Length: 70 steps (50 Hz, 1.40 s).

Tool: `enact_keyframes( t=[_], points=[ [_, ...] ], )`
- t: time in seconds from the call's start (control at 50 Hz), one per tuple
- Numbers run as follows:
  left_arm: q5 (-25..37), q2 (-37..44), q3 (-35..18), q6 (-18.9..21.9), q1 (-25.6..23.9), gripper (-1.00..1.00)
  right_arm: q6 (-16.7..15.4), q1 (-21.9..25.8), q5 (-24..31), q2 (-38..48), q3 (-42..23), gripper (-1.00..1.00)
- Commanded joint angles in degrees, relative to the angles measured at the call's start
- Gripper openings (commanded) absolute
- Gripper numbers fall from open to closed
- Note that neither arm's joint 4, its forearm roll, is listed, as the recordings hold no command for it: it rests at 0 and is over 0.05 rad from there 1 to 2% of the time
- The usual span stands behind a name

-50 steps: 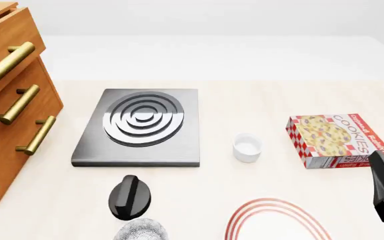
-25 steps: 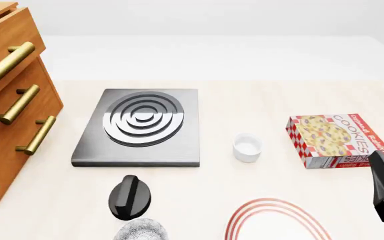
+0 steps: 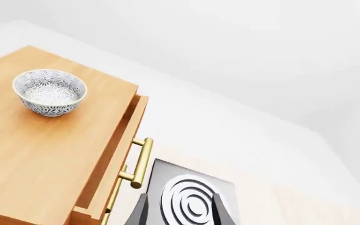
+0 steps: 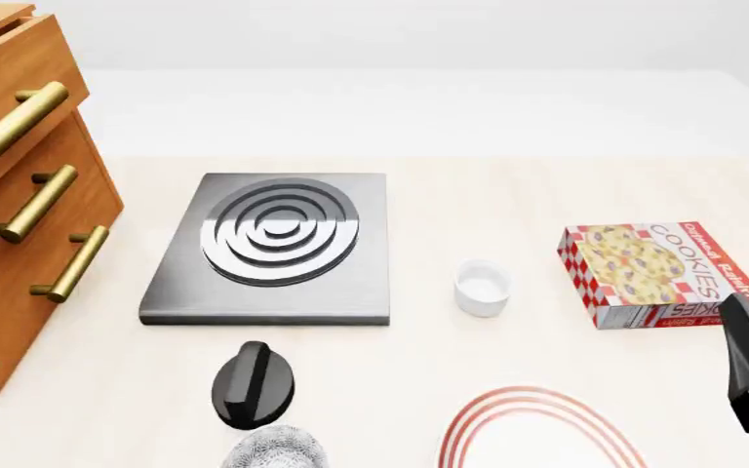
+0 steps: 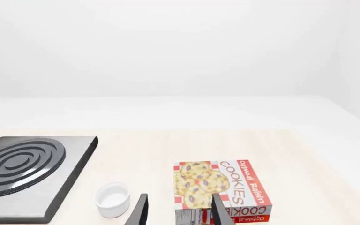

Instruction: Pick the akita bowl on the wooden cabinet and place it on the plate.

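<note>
Left gripper [image 3: 178, 211] gapes empty, well short of the akita bowl [image 3: 49, 92] atop the wooden cabinet [image 3: 48, 154]; likely error is grabbing the twin bowl [image 4: 273, 448] near the plate [image 4: 544, 429]; right gripper [image 5: 178, 211] idles unclenched.

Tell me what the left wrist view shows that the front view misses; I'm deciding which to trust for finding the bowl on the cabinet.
Only the left wrist view shows the akita bowl on top of the wooden cabinet. Only the front view shows the plate, a twin bowl at the near edge, the white cup, the cookie box and a black knob. Both show the cabinet and stove plate.
</note>
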Motion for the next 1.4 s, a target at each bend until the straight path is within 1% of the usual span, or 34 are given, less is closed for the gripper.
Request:
enact_keyframes(
  t=[0.02, 0.3, 0.36, 0.42, 0.48, 0.54, 0.64, 0.76, 0.84, 0.96, 1.06, 1.26, 1.4],
  points=[
    [0.0, 2.5, -2.5, -1.6, 2.1, 1.00, 0.0, 0.0, 0.0, 0.0, 0.0, 1.00],
    [-0.6, 5.4, -5.0, -2.6, 6.0, 1.00, 0.0, 0.0, 0.0, 0.0, 0.0, 1.00],
    [-1.3, 6.7, -6.0, -3.1, 8.1, 1.00, 0.0, 0.0, 0.0, 0.0, 0.0, 1.00],
    [-1.4, 7.3, -6.6, -3.3, 9.0, 1.00, 0.0, 0.0, 0.0, 0.0, 0.0, 1.00],
    [-1.2, 8.4, -8.3, -4.1, 11.1, 1.00, 0.0, 0.0, 0.0, 0.0, 0.0, 1.00],
    [-1.2, 9.0, -8.8, -4.5, 11.9, 1.00, 0.0, 0.0, 0.0, 0.0, 0.0, 1.00],
    [-1.7, 10.9, -10.4, -5.7, 14.9, 1.00, 0.0, 0.0, 0.0, 0.0, 0.0, 1.00],
    [-2.5, 11.9, -10.5, -6.6, 16.9, 1.00, 0.0, 0.0, 0.0, 0.0, 0.0, 1.00],
    [-3.5, 12.8, -9.4, -7.5, 18.1, 1.00, 0.0, 0.0, 0.0, 0.0, 0.0, 1.00],
    [-4.8, 14.2, -8.8, -8.9, 19.7, 1.00, 0.0, 0.0, 0.0, 0.0, 0.0, 1.00],
    [-5.3, 14.9, -8.9, -9.2, 20.5, 1.00, 0.0, 0.0, 0.0, 0.0, 0.0, 1.00],
    [-7.0, 18.8, -10.8, -10.6, 23.4, 1.00, 0.0, 0.0, 0.0, 0.0, 0.0, 1.00],
    [-8.0, 21.2, -11.3, -11.1, 24.5, 1.00, 0.0, 0.0, 0.0, 0.0, 0.0, 1.00]
  ],
)
